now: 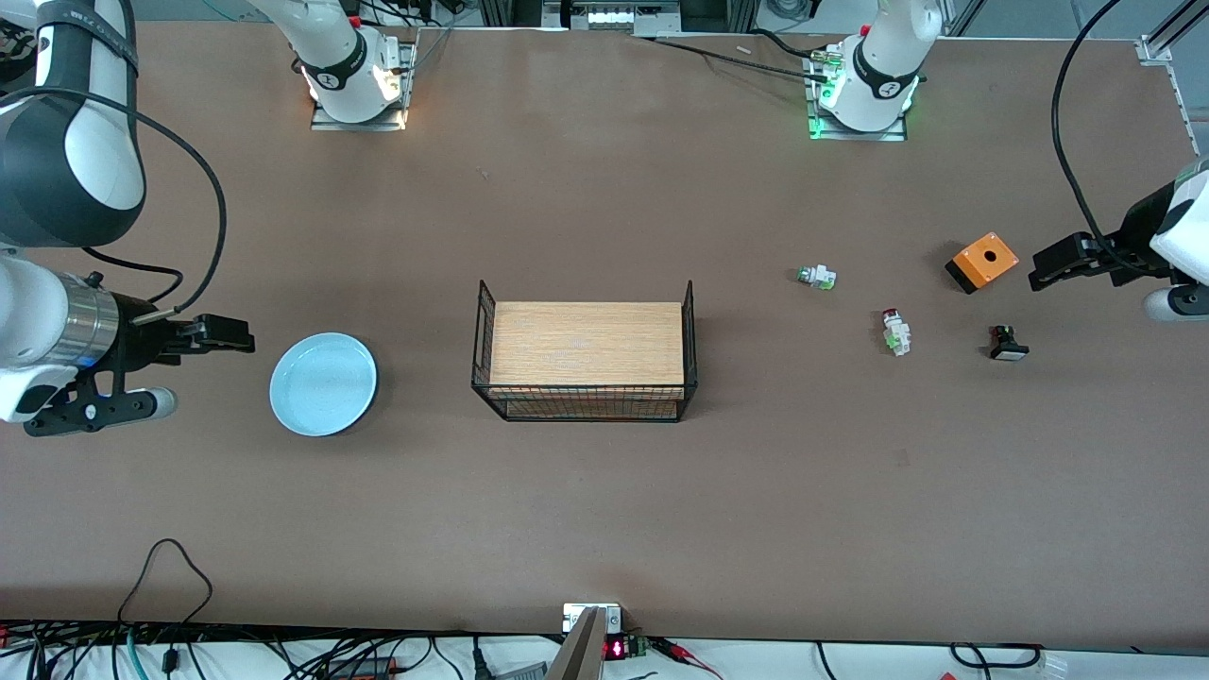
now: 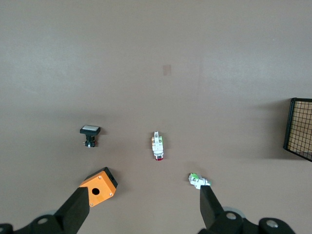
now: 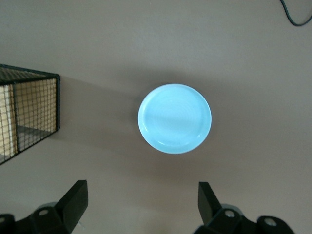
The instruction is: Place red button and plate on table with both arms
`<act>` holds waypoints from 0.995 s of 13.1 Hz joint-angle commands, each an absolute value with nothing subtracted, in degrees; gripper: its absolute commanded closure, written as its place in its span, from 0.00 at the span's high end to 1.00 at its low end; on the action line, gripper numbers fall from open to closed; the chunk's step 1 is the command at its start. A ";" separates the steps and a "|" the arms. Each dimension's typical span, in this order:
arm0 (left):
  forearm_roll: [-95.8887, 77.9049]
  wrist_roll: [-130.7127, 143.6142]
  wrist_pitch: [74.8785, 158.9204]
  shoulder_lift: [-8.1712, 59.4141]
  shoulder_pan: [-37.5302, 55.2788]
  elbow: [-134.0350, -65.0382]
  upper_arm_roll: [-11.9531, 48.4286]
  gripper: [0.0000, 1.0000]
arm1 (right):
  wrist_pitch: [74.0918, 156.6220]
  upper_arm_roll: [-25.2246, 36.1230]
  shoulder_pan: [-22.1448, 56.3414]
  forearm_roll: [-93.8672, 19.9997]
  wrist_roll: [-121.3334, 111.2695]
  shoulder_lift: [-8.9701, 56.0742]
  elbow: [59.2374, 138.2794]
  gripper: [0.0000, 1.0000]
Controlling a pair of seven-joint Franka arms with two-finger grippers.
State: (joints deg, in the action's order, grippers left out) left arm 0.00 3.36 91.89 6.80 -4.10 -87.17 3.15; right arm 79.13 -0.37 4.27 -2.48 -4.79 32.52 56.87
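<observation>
Tabletop (image 1: 604,491) lies bare around plate (image 1: 323,383) at lower left of the front view; rack (image 1: 586,351) stands centre, button (image 1: 895,332) right of it among other parts.

Left wrist view: left pincer (image 2: 141,207) spread above button (image 2: 157,145).

Right wrist view: right pincer (image 3: 141,202) spread, plate (image 3: 174,118) centred.

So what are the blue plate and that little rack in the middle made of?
The plate looks like glazed ceramic or smooth plastic: it has a soft sheen, so I can't tell which. The rack seems to be black metal wire mesh with a pale, grained wooden bottom.
</observation>
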 commanded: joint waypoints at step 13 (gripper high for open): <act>-1.41 2.11 92.28 5.89 -4.48 -86.84 3.34 1.00 | 98.69 -0.70 8.52 -0.53 -4.31 1.51 100.27 1.00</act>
State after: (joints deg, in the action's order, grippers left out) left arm 0.00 3.30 92.00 6.52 -4.10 -87.13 3.17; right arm 95.53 -0.56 8.33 0.28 -4.65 6.44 94.18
